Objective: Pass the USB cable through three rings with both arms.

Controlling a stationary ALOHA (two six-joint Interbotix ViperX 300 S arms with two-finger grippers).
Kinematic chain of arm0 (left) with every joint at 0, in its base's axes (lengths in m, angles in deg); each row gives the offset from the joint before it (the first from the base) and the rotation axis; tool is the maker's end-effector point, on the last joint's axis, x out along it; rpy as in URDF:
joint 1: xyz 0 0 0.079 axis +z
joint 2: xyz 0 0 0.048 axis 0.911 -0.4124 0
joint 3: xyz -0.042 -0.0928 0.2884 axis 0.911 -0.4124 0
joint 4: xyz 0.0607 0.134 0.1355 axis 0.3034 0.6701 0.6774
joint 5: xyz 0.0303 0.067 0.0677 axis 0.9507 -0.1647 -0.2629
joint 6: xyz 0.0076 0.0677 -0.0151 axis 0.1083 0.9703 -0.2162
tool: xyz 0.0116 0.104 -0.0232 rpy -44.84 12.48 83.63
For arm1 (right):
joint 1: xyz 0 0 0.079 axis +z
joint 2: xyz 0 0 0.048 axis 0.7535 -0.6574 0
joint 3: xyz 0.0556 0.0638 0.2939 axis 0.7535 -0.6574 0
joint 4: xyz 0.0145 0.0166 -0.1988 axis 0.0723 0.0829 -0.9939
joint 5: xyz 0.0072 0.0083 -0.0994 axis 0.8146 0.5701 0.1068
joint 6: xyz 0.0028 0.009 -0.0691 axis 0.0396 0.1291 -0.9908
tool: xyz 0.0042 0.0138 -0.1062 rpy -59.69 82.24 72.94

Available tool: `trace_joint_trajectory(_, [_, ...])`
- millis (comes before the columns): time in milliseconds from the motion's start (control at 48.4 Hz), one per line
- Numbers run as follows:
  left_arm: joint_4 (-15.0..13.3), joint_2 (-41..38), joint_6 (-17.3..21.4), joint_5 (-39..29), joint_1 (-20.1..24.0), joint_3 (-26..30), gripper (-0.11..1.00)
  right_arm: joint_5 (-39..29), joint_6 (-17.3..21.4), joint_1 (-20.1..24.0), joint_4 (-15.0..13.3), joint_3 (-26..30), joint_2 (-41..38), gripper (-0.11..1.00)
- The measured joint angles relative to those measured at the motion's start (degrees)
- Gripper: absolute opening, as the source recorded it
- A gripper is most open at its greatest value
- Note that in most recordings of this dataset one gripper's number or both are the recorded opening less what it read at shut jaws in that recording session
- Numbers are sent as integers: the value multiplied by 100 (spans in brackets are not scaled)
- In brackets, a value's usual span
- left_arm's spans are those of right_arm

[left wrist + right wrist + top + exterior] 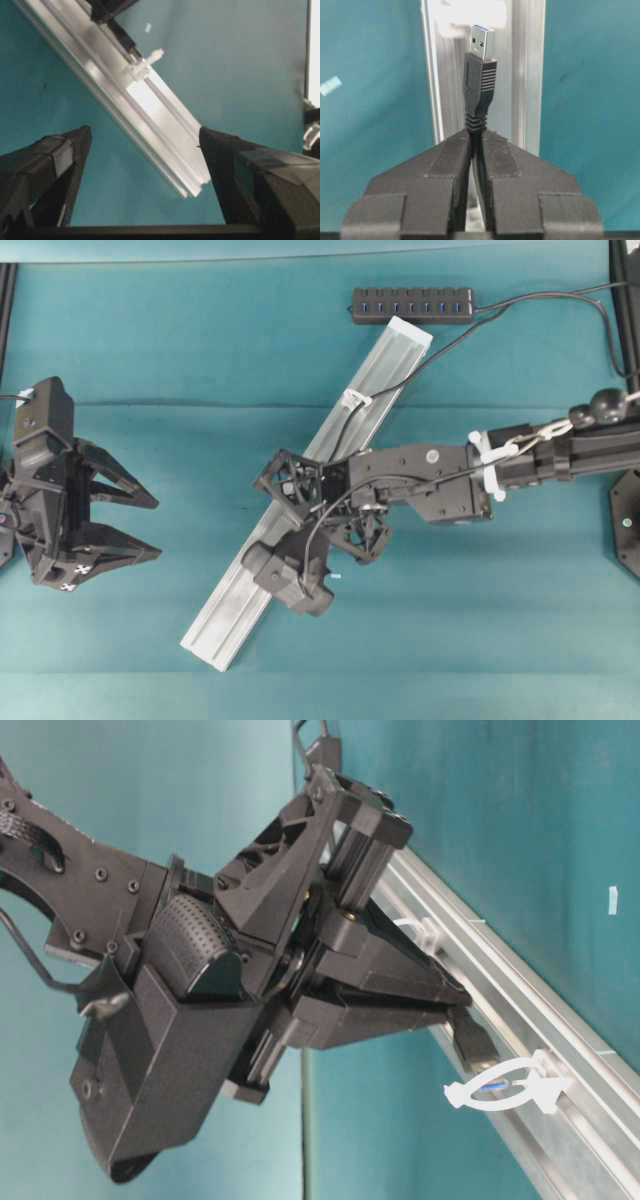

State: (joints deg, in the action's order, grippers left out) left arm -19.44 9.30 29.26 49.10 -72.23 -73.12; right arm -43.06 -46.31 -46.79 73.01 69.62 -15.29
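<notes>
**Q:** Teal cloth covers the table in the overhead view; what lies on it?

**A:** An aluminium rail runs from 7 to 1 o'clock. The USB cable leaves the USB hub at 12 and threads two rings. The left gripper waits at 9 o'clock, jaws apart, with open cloth around it.

**Q:** Table level?

**A:** The right gripper holds the plug just short of a third ring.

**Q:** Left wrist?

**A:** Rail end at centre; a ring clip at 11.

**Q:** Right wrist?

**A:** Jaws are clamped on the USB plug at its strain relief. Judged: light, rigid plug, limp cord; grip the plug body.
</notes>
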Motion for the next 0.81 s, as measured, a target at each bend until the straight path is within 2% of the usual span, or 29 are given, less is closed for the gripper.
trace_joint_trajectory(268, [-18, -9, 0, 9, 0, -18, 93, 0, 0, 123, 44, 141, -70, 8])
trace_joint_trajectory(330, [0, -18, 0, 18, 0, -18, 93, 0, 0, 149, 141, 211, -97, 8])
trace_joint_trajectory(496, [0, -70, 0, 149, 0, -18, 93, -44, 0, 193, 606, 413, -185, 8])
trace_joint_trajectory(661, [0, -229, -18, 343, -9, -18, 93, -53, 0, 211, 879, 501, -211, 8])
trace_joint_trajectory(805, [0, -563, -308, 765, 0, -18, 93, -70, 18, 202, 1195, 536, -237, 8])
